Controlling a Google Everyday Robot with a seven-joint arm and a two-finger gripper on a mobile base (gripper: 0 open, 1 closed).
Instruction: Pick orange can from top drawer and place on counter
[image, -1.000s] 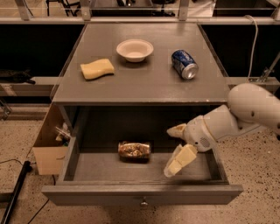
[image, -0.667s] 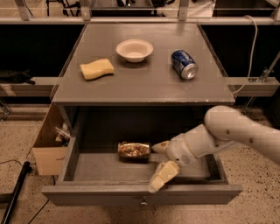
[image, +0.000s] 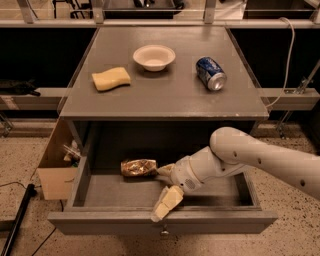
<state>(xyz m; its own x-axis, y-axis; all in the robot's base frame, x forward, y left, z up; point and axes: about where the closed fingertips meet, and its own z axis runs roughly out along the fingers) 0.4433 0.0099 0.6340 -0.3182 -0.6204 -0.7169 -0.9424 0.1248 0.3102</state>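
Gripper (image: 160, 193) sat inside top drawer (image: 165, 223), its 2 fingers (image: 169, 199) spread wide, holding nothing; orange can (image: 138, 167) lay sideways just beside it.

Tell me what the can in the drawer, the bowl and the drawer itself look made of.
Orange can: likely thin metal, with a glossy mottled print and a silvery end. Bowl: white and matte, perhaps paper or foam; the look leaves it open. Drawer: seemingly painted wood, in flat grey matte panels. Gripper: open, inside the drawer just right of the can.
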